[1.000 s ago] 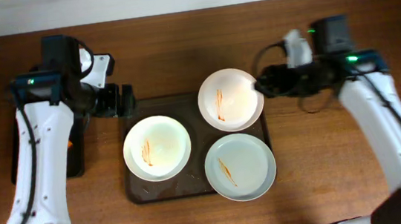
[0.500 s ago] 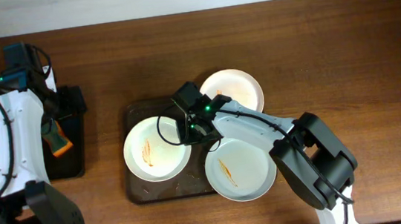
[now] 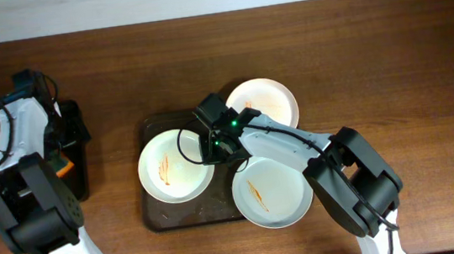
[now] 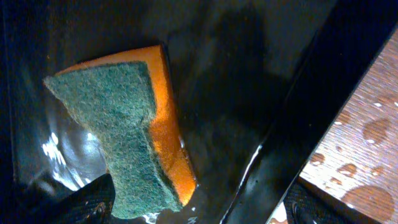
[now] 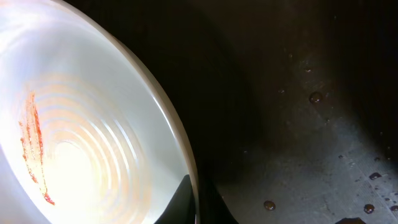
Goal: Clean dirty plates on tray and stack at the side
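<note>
Nearest: front plate (image 3: pixel 272 192), on the tray (image 3: pixel 158 215) at its near-right corner, rim overhanging the tray edge. One thin sauce streak (image 3: pixel 256 192) left of ctr.

Behind it & to the left, the left plate (image 3: pixel 176 166) lies flat on the tray, also streaked orange-brown on its left half. R gripper (image 3: pixel 216 147) sits at this plate's right rim, w/ the arm reaching in from the right across the gap btwn the plates. R wrist view: fingertips (image 5: pixel 184 200) nearly together, one inside the rim & one outside. The claw is closed down on the left plate's edge. Tray floor beside it is dark & wet, w/ water drops (image 5: pixel 316 98).

Far left, well apart from the tray: black tray (image 3: pixel 81 183), L gripper (image 3: pixel 66 146) over it. L wrist view: fingers spread wide, tips at the bottom corners, gripping nothing. Sponge (image 4: pixel 118 143), green scourer on orange, lies on the wet black surface ahead of them, untouched. Wood table (image 4: pixel 364 137) at right is spotted w/ drops.

Farthest: far plate (image 3: pixel 261 105), at the tray's far-right corner, overhanging the far rim.
</note>
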Available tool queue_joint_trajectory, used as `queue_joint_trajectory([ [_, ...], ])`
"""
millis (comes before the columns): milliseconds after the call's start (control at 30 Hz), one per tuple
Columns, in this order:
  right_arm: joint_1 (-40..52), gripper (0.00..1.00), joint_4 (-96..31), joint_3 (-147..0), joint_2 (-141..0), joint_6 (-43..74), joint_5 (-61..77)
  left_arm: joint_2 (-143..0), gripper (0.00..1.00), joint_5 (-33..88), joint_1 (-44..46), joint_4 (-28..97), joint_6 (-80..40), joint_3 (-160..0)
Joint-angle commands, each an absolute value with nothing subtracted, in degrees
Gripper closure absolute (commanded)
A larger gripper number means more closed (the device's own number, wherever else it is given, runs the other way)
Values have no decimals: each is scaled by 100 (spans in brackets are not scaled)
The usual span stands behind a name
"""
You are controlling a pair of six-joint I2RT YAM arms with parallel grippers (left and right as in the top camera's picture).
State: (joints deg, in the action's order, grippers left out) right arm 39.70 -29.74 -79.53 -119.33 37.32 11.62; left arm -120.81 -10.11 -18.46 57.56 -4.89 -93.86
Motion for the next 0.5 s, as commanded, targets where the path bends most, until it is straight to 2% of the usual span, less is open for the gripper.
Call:
queue_joint_trajectory([
  [0,4023,96,-2956,-7988,-12167,3798,1039,-12149,16,-729,-1918,5725,-685,-9498],
  [67,4023,96,-2958,-7988,-12167,3798,1026,-12149,20,-3,-1918,5852,-685,-9703],
  [167,4023,96,-2956,-7988,-12167,3798,1020,-12116,25,67,-1992,6521,-687,-10436],
  [200,4023,96,-2956,-7988,-12167,3798,1022,-12116,30,34,-2034,6571,-698,-10610],
  [267,4023,96,-2954,-7988,-12167,3798,1002,-12116,31,-655,-2139,6615,-1245,-10617],
  [367,4023,96,-2954,-7988,-12167,3795,1000,-12119,33,-871,-2244,6646,-1264,-10388],
  [467,4023,96,-2954,-7988,-12167,3798,1000,-12130,36,-1037,-2294,6012,-974,-9616],
])
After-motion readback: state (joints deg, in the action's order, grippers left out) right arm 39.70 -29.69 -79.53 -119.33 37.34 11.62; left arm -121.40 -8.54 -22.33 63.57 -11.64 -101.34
